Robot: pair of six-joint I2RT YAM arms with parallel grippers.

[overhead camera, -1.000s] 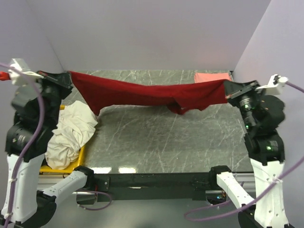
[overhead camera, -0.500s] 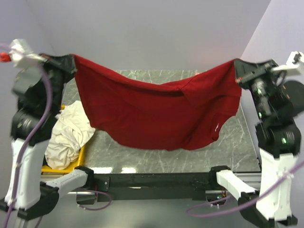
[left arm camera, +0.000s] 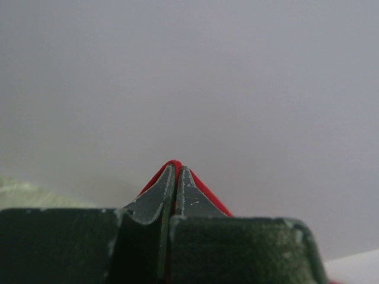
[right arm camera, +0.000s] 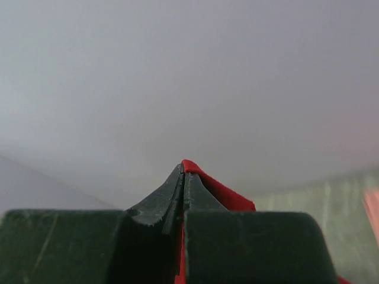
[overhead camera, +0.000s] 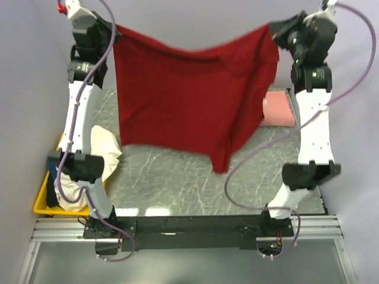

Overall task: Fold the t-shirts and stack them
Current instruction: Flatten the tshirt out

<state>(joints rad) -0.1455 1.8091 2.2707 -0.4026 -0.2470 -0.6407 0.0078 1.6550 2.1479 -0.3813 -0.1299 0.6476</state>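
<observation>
Dark red short-sleeved cloth t-shirt [overhead camera: 189, 100]: suspended in the air above the far half of the tabletop, spread wide as a hanging sheet between the two arms. Its upper edge sags slightly in the middle. Its lower edge hangs free, with one corner on the right side drooping lower than the rest, over the middle of the tabletop; whether that corner touches the surface cannot be told. Left tool [overhead camera: 111, 29]: raised high above the far-left corner, clamped on the shirt's upper left corner. The left wrist view shows the dark fingers [left arm camera: 159, 196] pressed together with a thin edge of red cloth pinched between them. Right tool [overhead camera: 273, 28]: raised high above the far-right corner, likewise closed on the upper right corner. The right wrist view shows its fingers [right arm camera: 161, 204] together with a fold of red cloth emerging at the tips. Salmon-pink t-shirt [overhead camera: 279, 109]: folded flat, lying at the right edge of the tabletop toward the far-right corner, partly hidden behind the hanging red cloth. Cream-white t-shirt [overhead camera: 102, 155]: crumpled heap at the left edge, resting over the rim of a yellow plastic bin [overhead camera: 42, 203] that stands beside the near-left corner. Grey-green marble-pattern tabletop [overhead camera: 177, 183]: the near half is visible.
</observation>
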